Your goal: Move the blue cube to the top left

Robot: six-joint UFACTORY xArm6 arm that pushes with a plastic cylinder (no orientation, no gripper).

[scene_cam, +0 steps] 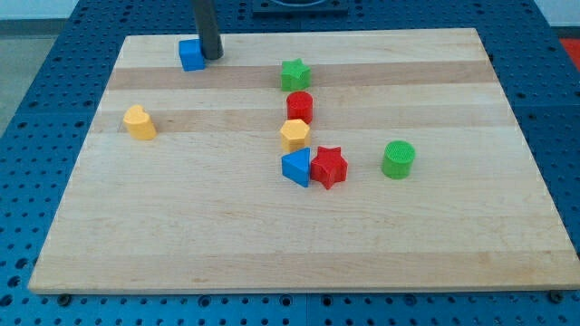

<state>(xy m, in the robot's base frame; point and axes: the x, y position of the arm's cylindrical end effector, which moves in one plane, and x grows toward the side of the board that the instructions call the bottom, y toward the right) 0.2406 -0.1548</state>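
Now blue cube [191,54] touching my tip [211,56], left side.

Wooden board [435,244] on blue perforated table [36,136]. Green star [294,74] above red cylinder [300,106], then orange hexagonal block [294,135]. Blue triangular block [296,167] touching red star [328,167]. Green cylinder [398,158] apart, right. Yellow block [139,122] alone, left.

rod near-vertical, coming in from the view's top; my tip [211,56] down at board level, upper left area
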